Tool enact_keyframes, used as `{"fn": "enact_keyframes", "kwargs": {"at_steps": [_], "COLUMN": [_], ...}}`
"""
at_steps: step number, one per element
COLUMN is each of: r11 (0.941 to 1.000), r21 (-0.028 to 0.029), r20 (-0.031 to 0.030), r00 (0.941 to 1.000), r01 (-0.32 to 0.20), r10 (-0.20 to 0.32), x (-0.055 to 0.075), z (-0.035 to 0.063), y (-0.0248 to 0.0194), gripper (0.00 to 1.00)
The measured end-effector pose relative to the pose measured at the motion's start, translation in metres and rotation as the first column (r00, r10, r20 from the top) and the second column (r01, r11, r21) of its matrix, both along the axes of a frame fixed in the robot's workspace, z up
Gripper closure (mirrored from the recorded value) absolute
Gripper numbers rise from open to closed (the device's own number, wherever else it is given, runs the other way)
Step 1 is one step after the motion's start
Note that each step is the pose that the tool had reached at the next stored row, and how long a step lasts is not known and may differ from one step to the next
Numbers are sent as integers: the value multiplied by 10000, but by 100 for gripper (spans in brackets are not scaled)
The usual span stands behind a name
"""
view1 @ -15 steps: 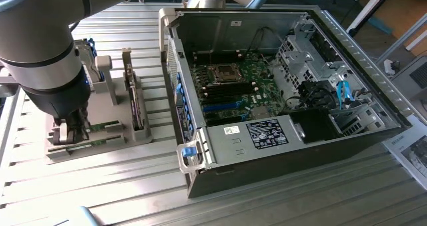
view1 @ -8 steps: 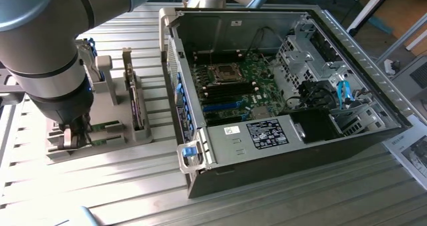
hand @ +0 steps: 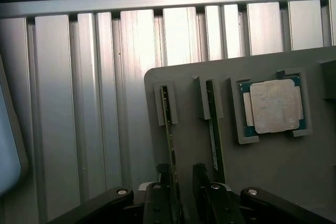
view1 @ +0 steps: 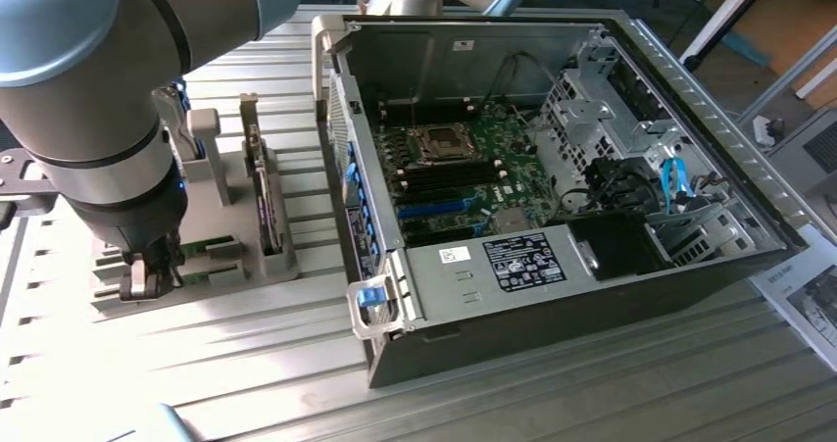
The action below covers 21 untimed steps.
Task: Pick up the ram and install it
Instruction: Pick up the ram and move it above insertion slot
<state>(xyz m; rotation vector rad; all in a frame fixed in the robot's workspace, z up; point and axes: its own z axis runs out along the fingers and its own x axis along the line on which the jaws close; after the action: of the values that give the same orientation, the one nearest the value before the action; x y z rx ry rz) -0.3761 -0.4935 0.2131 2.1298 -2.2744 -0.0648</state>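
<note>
You see the fingers (hand: pixel 180 182) partly open, one on each side of the ram (hand: pixel 167 114), which stands on its edge in a slot of the grey holder (hand: pixel 273 171); whether they touch it you cannot tell. A second ram stick (hand: pixel 211 119) stands just outside one finger, with the processor chip (hand: pixel 273 106) beyond it.

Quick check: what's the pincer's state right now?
Pincer: open, one finger on each side of the ram stick, not clamped on it.
</note>
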Motion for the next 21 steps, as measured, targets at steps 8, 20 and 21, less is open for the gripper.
{"fn": "enact_keyframes", "kwargs": {"at_steps": [8,20,21], "r11": [10000,10000,10000], "r21": [2,2,3], "r20": [34,113,114], "r00": [10000,9999,9999], "r01": [0,0,1], "r10": [0,0,-1], "x": [-5,-20,-16], "z": [-2,-2,-3], "y": [0,0,1], "gripper": [69,69,69]}}
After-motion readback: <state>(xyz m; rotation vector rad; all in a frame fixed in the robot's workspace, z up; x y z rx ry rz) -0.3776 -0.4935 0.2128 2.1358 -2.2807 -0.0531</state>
